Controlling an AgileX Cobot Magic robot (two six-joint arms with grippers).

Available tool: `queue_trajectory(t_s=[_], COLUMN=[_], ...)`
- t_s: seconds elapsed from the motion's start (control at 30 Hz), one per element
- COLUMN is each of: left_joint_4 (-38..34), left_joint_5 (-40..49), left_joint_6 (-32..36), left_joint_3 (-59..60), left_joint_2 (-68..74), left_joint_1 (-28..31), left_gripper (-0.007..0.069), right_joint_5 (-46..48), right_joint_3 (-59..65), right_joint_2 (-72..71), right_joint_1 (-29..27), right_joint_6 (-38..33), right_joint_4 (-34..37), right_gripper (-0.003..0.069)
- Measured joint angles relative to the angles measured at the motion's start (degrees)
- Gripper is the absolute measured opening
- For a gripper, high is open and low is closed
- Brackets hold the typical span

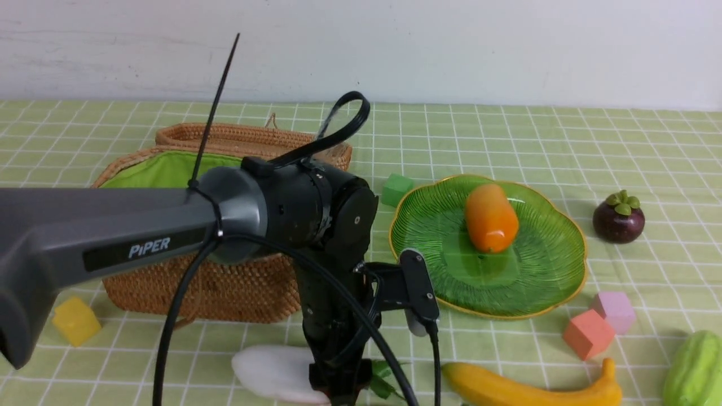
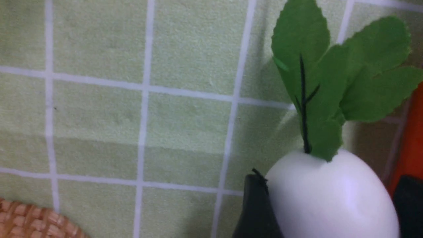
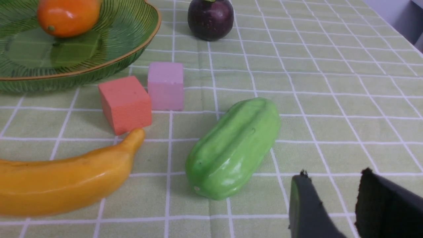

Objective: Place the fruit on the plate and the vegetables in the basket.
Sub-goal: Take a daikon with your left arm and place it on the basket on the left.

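The left gripper (image 2: 330, 198) straddles the radish (image 1: 271, 372), which lies in front of the plate (image 1: 541, 254), towards its left. Both fingers touch the radish, and it is grasped. The right gripper (image 3: 333, 185) is released and empty. The mango (image 1: 490, 217) sits on the plate, the banana (image 1: 524, 386) lies in front of it, the mangosteen (image 1: 618, 217) to its right and the basket (image 1: 225, 293) to its left.

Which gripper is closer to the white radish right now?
Left. The left gripper straddles the radish with its fingers; the right gripper is away, by the green gourd.
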Motion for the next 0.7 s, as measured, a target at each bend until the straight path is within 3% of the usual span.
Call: queue_trajectory(t_s=[0.23,0.5,0.7], left_joint_4=[-0.63,-9.12,0.28], left_joint_5=[3.61,13.85,14.88], left_joint_6=[-0.09,-1.86,-6.45], left_joint_3=[-7.72,-22.39,-35.61], left_joint_2=[0.06,0.06,-1.2], left_joint_1=[0.0,0.0,1.68], left_gripper=[0.0477,0.0477,0.0477], right_joint_5=[0.0,0.0,0.0], right_joint_3=[0.0,0.0,0.0], right_joint_2=[0.0,0.0,0.0], right_joint_1=[0.0,0.0,0.0], right_joint_6=[0.0,0.0,0.0], right_joint_4=[0.0,0.0,0.0], right_gripper=[0.0241,0.0241,0.0241])
